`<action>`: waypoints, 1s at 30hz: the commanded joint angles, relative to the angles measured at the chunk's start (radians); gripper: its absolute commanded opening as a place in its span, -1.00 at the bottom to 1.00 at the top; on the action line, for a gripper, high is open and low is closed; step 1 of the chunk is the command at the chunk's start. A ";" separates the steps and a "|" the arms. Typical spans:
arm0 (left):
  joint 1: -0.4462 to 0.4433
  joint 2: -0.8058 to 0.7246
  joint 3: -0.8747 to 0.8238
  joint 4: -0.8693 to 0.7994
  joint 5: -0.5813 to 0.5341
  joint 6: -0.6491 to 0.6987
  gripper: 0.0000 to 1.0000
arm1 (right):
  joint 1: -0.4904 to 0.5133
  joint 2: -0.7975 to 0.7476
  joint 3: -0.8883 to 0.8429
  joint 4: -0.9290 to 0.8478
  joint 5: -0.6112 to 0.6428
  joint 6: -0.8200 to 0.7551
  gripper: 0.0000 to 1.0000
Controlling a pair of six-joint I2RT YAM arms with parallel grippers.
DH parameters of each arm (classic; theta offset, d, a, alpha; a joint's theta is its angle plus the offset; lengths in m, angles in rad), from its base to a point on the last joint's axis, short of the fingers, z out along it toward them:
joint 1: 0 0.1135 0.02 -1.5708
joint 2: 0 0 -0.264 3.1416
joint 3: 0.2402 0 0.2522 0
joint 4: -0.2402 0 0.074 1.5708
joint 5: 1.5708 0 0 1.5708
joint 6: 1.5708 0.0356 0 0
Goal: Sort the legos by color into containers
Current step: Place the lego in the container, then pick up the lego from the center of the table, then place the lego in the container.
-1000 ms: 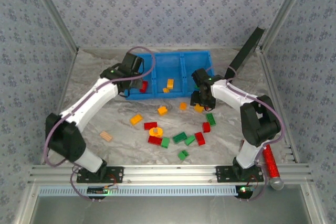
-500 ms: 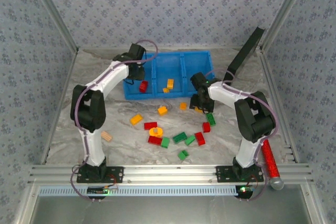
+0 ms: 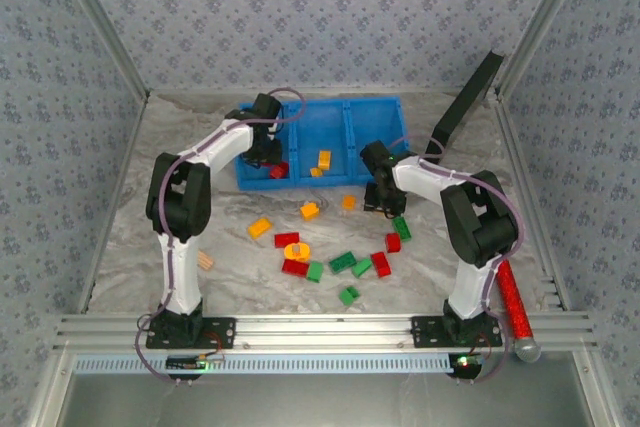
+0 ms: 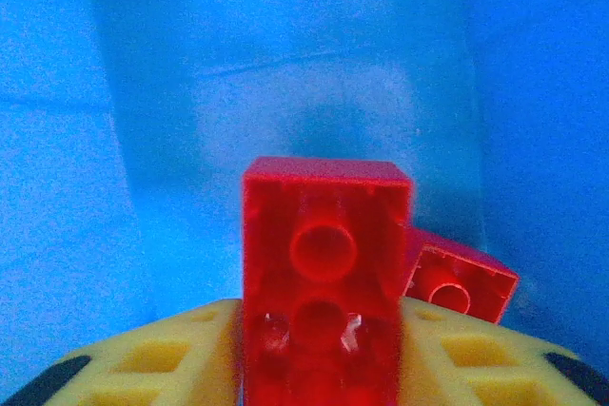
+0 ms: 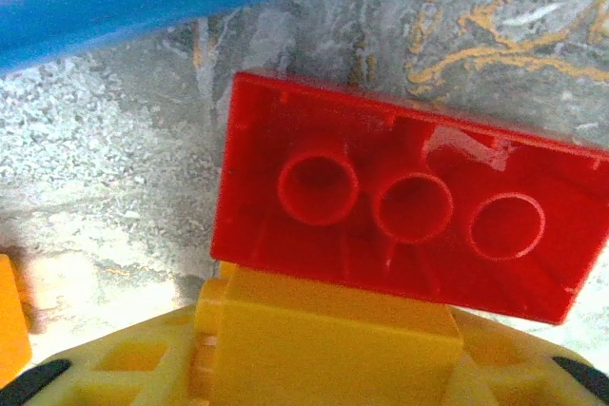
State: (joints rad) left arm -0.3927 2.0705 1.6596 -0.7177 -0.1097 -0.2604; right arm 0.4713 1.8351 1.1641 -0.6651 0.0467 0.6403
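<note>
Marbled table (image 3: 250, 287) in walled cell. Left gripper (image 3: 272, 157) releasing red brick (image 4: 324, 263), glossy, hollow underside to camera, low inside left compartment of blue bin (image 3: 375, 127). Second red brick (image 4: 460, 282) lies just right of it. Right gripper (image 3: 378, 197) low beside bin's near wall. Yellow block (image 5: 333, 330) sits between its fingers, long red brick (image 5: 400, 235) touching it. Grip: cannot tell. Orange bricks (image 3: 323, 159) in middle compartment. Most legos (image 3: 343, 261) loose on table; early stage.

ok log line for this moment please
left gripper: opening on red brick, inside blue bin left compartment | right gripper: at long red brick, grip unclear
</note>
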 commanded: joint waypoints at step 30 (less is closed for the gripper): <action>-0.035 -0.672 -0.413 -0.060 0.120 -0.016 0.41 | 0.170 0.157 0.701 -0.263 0.074 -0.242 -0.47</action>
State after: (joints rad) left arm -0.4114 1.4616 1.2991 -0.7280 -0.0132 -0.2390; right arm 0.6403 1.9118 1.7939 -0.9020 0.1165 0.4519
